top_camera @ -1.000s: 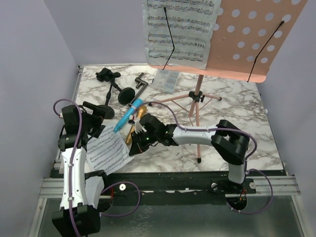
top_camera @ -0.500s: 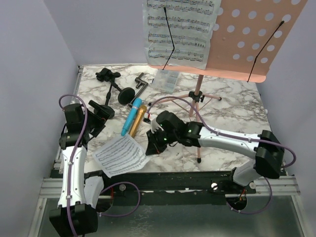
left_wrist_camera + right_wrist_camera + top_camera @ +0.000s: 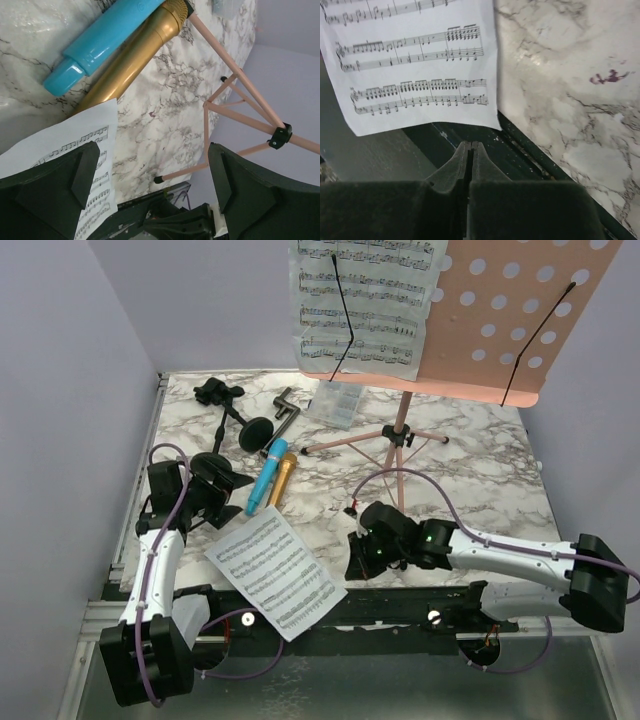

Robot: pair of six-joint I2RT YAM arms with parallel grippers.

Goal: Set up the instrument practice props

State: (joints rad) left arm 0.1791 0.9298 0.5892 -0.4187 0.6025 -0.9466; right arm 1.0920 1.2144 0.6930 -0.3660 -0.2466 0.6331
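The pink perforated music rack point(image 3: 500, 310) stands on rose-gold tripod legs point(image 3: 398, 440), with one music page point(image 3: 365, 300) on it. A second page point(image 3: 275, 570) lies flat at the front left, its corner hanging over the table's front edge. The blue microphone point(image 3: 265, 478) and gold microphone point(image 3: 282, 480) lie side by side. One black round-based pole point(image 3: 255, 432) lies behind them; another base point(image 3: 208, 462) sits by my left gripper point(image 3: 215, 490), which is open and empty. My right gripper point(image 3: 358, 558) is shut on nothing, just right of the page point(image 3: 415, 60).
A small clear plastic box point(image 3: 335, 402) sits at the back under the rack. A black clip holder point(image 3: 215, 392) and a grey bracket point(image 3: 285, 405) lie at the back left. The dark front rail point(image 3: 400, 600) runs below the marble top. Purple walls close in on both sides.
The loose page slid forward and right until it overhangs the front edge. My right gripper moved right, off the page. My left arm swung down toward the microphones.
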